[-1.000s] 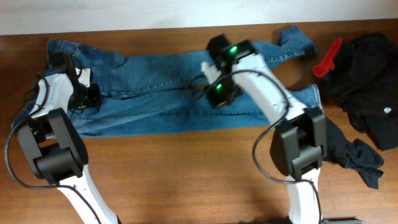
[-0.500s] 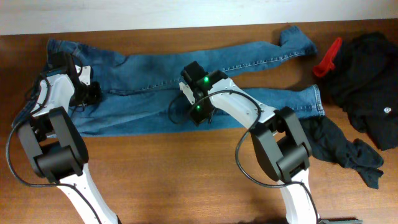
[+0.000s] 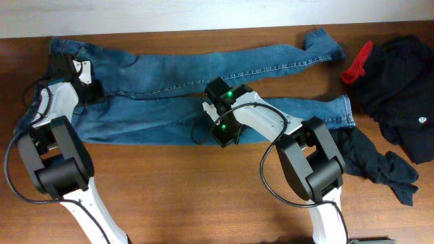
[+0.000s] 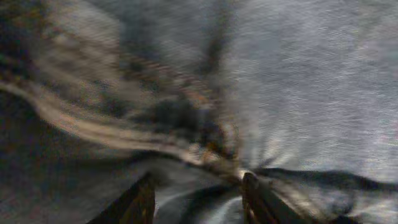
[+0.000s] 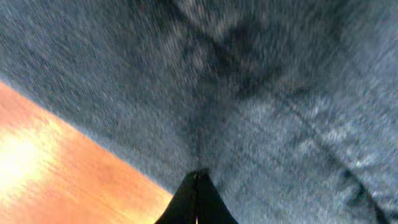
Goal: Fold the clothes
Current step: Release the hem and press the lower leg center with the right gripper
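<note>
Across the upper half of the overhead frame, the denim jeans (image 3: 156, 122) lie spread on the wooden table (image 3: 169, 190), with the waist at upper left and both legs running right. Left gripper (image 4: 198, 190): fingers spread apart over bunched waist denim. Right gripper (image 5: 196, 183): fingers closed together, tips against the lower leg's near edge at frame centre.
</note>
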